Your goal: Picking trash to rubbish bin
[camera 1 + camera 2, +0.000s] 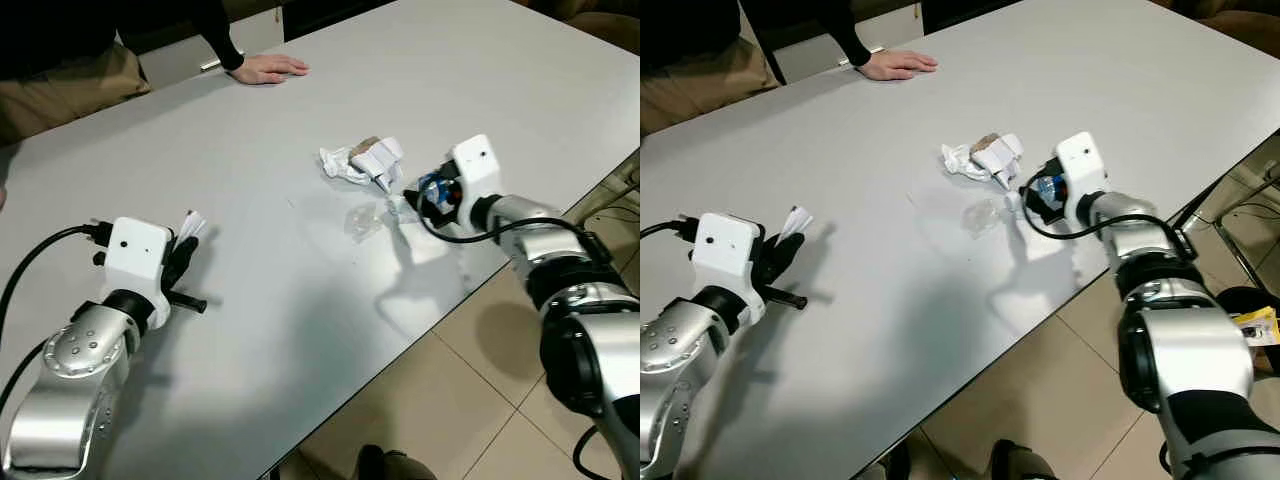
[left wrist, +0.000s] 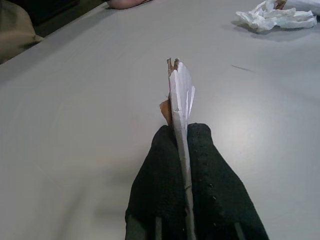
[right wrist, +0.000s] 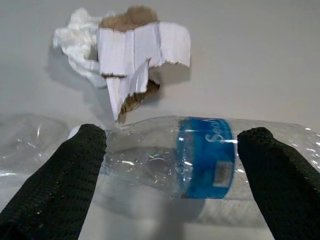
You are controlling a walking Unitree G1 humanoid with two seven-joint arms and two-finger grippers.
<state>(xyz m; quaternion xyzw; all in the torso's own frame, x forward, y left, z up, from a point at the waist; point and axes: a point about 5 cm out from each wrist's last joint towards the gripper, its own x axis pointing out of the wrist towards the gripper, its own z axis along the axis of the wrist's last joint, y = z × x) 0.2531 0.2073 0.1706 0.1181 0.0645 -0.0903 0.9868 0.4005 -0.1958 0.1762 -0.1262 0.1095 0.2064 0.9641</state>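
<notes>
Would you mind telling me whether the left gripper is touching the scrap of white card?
Touching. The left wrist view shows the left gripper with both black fingers pressed flat against the white card scrap, which sticks out between them.

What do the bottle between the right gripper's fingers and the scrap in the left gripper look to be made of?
The bottle looks like thin clear plastic: see-through, glossy, crinkled, with a blue printed label band. The scrap pinched in the left gripper looks like torn white-faced cardboard, matte, with a brown ragged edge. The right gripper straddles the bottle, fingers apart.
</notes>
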